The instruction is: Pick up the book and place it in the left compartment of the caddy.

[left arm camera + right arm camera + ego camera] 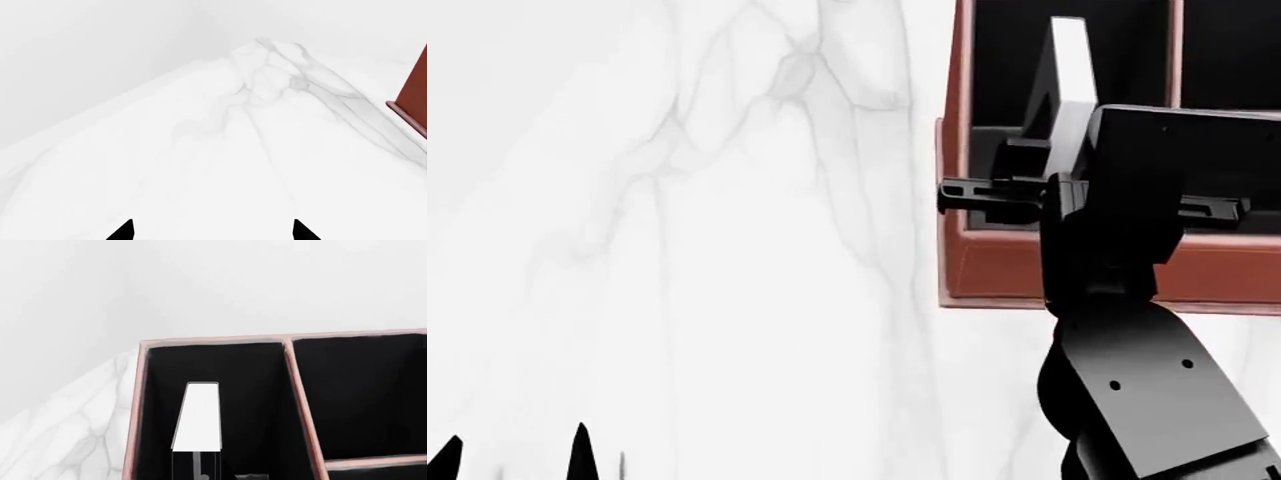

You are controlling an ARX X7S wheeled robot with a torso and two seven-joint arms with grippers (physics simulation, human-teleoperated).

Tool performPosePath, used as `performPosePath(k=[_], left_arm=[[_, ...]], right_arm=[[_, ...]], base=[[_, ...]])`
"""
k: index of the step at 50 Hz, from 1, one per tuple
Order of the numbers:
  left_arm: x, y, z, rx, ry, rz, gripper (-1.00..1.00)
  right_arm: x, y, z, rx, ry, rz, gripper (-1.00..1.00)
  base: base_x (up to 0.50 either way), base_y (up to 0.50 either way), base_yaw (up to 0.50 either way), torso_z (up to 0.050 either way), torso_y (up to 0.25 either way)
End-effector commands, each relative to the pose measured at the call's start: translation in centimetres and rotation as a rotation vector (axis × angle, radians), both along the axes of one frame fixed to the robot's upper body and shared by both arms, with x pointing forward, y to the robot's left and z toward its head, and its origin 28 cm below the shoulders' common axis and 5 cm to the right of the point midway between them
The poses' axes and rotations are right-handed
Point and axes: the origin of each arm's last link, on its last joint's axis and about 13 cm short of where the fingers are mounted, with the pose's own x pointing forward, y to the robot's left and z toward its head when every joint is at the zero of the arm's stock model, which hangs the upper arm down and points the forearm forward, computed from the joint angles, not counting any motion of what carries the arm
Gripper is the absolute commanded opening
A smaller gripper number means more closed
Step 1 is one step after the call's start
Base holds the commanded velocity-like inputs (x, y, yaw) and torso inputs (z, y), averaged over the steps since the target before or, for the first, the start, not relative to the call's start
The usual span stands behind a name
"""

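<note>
Your right tool (1034, 175) grips the book (1065, 85) by its lower end, upright over the left compartment (253, 405) of the caddy (1001, 270); it looks thin, stiff and light, liable to pivot; left tool (212, 231) spread wide over the surface (667, 250).

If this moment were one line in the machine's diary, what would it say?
right pincer: holds book upright over left compartment of caddy | left pincer: open, empty | book not yet released
</note>
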Motion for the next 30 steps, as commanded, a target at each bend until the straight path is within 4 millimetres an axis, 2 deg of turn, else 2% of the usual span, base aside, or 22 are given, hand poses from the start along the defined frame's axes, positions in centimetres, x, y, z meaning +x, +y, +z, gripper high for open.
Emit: performPosePath(k=[1,13,30], left_arm=[[0.0,0.0,0.1,-0.012,0.002,-0.002,1.00],[0.0,0.1,0.0,-0.022,0.007,-0.003,1.00],[0.0,0.0,0.1,-0.027,0.007,-0.003,1.00]], right_arm=[[0.7,-0.4,0.8,-0.044,-0.037,-0.040,-1.00],[3.4,-0.6,-0.2,-0.061,0.033,-0.019,-1.00],[4.9,-0.8,-0.2,-0.065,0.057,-0.008,-1.00]], base=[[0.00,0.00,0.00,0.000,0.000],[0.00,0.00,0.00,0.000,0.001],[0.00,0.00,0.00,0.000,0.002]])
